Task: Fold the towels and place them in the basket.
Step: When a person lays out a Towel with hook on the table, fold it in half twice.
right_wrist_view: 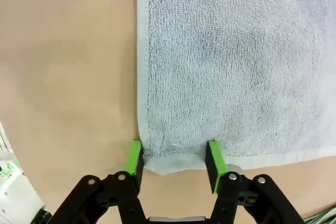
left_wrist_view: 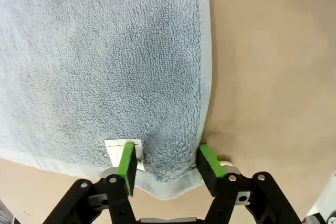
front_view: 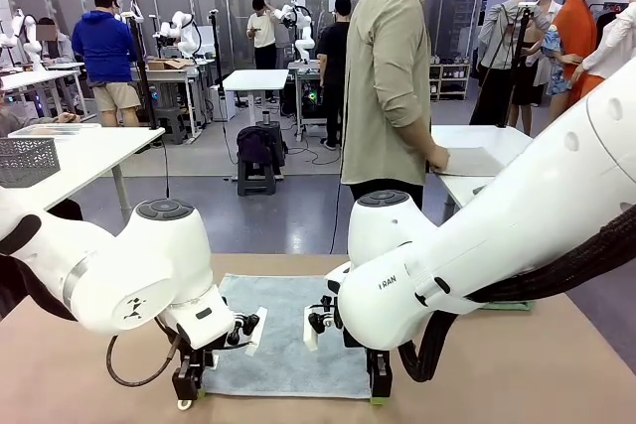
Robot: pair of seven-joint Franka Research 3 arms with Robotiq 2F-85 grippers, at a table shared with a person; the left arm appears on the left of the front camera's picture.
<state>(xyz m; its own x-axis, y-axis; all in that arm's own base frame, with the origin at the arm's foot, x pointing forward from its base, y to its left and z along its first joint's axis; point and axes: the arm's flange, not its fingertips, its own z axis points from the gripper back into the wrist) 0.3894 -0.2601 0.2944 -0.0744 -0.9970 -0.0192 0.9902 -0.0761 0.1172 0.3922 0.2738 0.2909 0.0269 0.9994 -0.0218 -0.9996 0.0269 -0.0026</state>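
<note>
A pale grey-blue towel [front_view: 283, 335] lies flat on the tan table between my two arms. My left gripper [front_view: 189, 389] points down at its near left corner. In the left wrist view the left gripper [left_wrist_view: 168, 162] is open, its green pads [left_wrist_view: 126, 161] straddling that towel [left_wrist_view: 105, 61] corner, one pad on the white label. My right gripper [front_view: 378, 389] is at the near right corner. In the right wrist view the right gripper [right_wrist_view: 173, 160] is open astride the slightly rucked corner of the towel [right_wrist_view: 231, 61]. A mint green sliver [front_view: 505, 305] shows behind my right arm. The basket is in view at the left.
A person [front_view: 388, 76] stands at the far side, turned toward a white side table [front_view: 477, 161]. A light grey perforated basket [front_view: 25, 161] sits on another table at the left. Bare tan tabletop [front_view: 556, 374] lies to both sides of the towel.
</note>
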